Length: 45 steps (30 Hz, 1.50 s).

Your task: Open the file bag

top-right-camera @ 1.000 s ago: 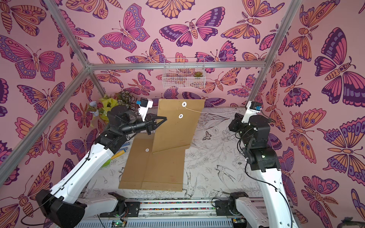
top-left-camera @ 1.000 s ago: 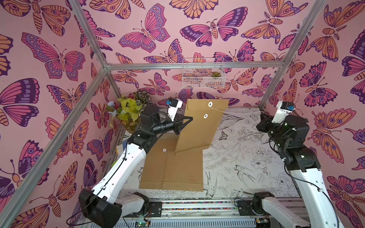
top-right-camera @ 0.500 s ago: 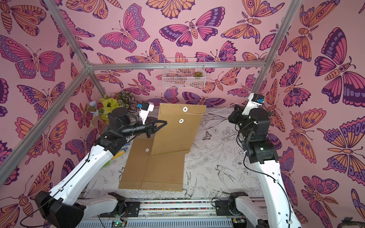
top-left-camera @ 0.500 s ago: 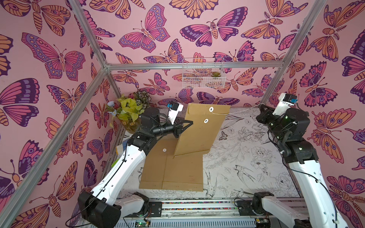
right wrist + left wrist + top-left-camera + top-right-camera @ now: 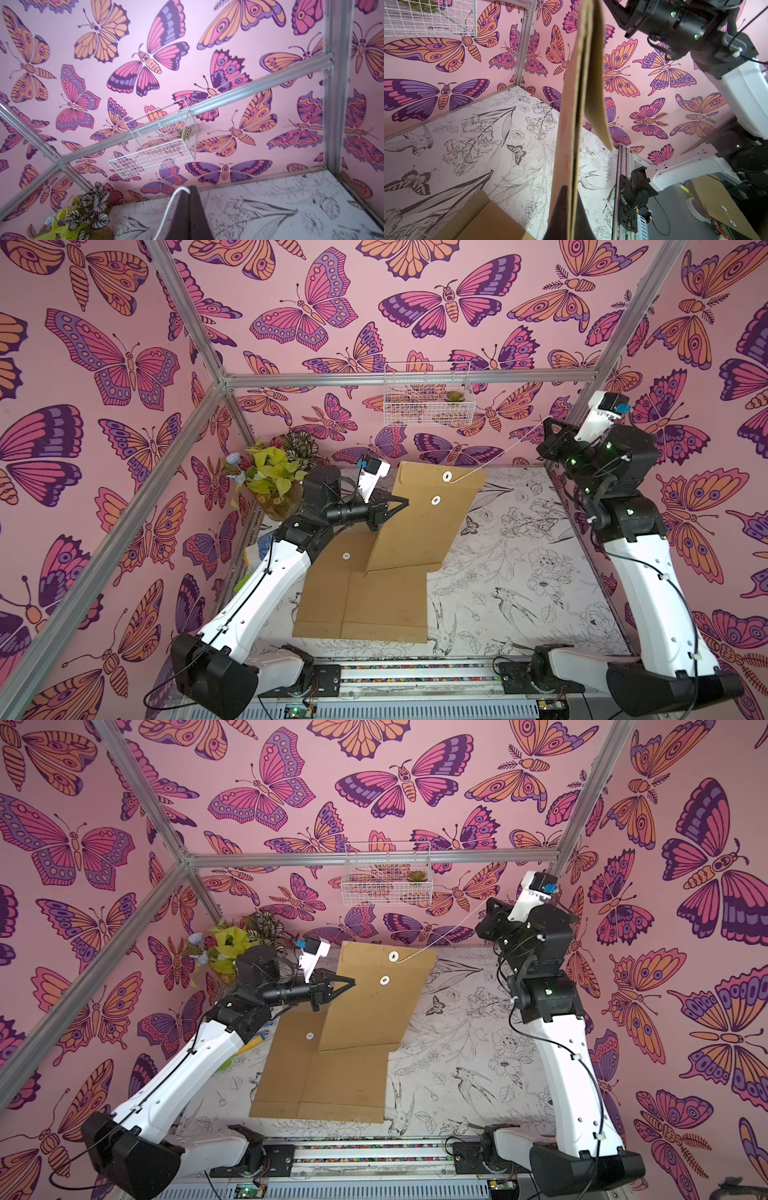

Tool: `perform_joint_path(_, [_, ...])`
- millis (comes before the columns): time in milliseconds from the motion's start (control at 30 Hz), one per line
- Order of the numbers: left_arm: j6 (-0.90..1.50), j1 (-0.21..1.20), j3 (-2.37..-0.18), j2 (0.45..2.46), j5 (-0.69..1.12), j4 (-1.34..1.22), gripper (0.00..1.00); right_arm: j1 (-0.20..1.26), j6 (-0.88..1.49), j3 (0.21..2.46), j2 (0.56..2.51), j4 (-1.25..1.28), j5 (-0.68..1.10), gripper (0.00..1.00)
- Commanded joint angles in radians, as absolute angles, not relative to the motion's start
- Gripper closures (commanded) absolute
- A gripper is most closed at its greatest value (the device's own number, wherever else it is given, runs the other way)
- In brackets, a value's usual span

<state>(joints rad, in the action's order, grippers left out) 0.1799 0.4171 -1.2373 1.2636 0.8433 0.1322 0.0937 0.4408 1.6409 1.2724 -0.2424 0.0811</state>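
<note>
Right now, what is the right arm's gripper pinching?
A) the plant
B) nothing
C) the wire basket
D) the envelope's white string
D: the right gripper is shut on the string, which runs taut to the button on the envelope.

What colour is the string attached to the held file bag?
White string; clearest in a top view, running between the brown file bag and the right gripper.

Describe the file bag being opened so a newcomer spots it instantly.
On the table, brown file bags lie flat by the left arm. The lifted file bag rises above them, pinched by the left gripper. Only it has a white string stretched to the right gripper.
</note>
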Motion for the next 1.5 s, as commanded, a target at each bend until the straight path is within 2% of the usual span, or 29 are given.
perform_joint_path(0, [0.171, 0.411, -1.233, 1.297, 0.894, 0.111, 1.0, 0.089, 0.439, 1.735, 1.355, -0.238, 0.213, 1.0])
perform_joint_path(200, [0.161, 0.424, -1.274, 1.342, 0.948, 0.109, 1.0, 0.089, 0.471, 1.912, 1.509, -0.215, 0.46, 1.0])
perform_joint_path(300, [0.148, 0.439, -1.301, 1.368, 0.983, 0.111, 1.0, 0.089, 0.468, 1.966, 1.557, -0.243, 0.525, 1.0])
perform_joint_path(700, [0.113, 0.476, -1.404, 1.456, 1.067, 0.064, 1.0, 0.069, 0.399, 1.878, 1.565, -0.423, 0.474, 0.98])
perform_joint_path(900, [0.153, 0.474, -1.412, 1.47, 1.078, -0.031, 1.0, 0.026, 0.467, 1.781, 1.598, -0.413, 0.509, 0.8])
perform_joint_path(1067, [0.243, 0.458, -1.39, 1.476, 1.096, -0.179, 1.0, 0.003, 0.485, 1.713, 1.591, -0.407, 0.509, 0.56])
perform_joint_path(1167, [0.34, 0.433, -1.368, 1.48, 1.121, -0.314, 1.0, -0.003, 0.487, 1.679, 1.586, -0.407, 0.493, 0.46])
perform_joint_path(1333, [0.471, 0.389, -1.35, 1.484, 1.144, -0.493, 1.0, -0.015, 0.494, 1.639, 1.593, -0.411, 0.488, 0.38])
perform_joint_path(1467, [0.487, 0.359, -1.365, 1.482, 1.139, -0.511, 1.0, -0.026, 0.505, 1.606, 1.594, -0.409, 0.463, 0.33])
